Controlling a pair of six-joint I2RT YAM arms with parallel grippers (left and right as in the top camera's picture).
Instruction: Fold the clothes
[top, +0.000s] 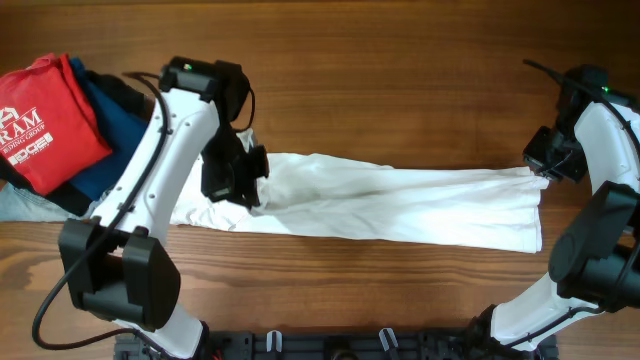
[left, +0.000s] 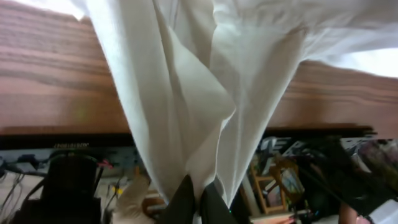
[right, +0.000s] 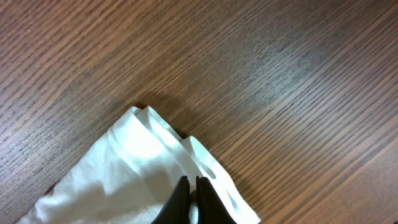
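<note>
The clothes, a white T-shirt (top: 400, 205), lie stretched in a long band across the wooden table (top: 400, 60). My left gripper (top: 255, 190) is shut on a bunch of the fabric near the shirt's left end. In the left wrist view the cloth (left: 205, 81) fans out in folds from the pinched jaws (left: 198, 199). My right gripper (top: 543, 172) is shut on the shirt's far right corner. In the right wrist view the black fingers (right: 193, 196) pinch the layered white edge (right: 124, 168), which lies on the wood.
A folded red shirt with white lettering (top: 45, 120) lies at the far left, on top of a blue garment (top: 105, 130) and a black one (top: 130, 85). A grey cloth (top: 20, 205) shows at the left edge. The arms' bases stand along the front edge.
</note>
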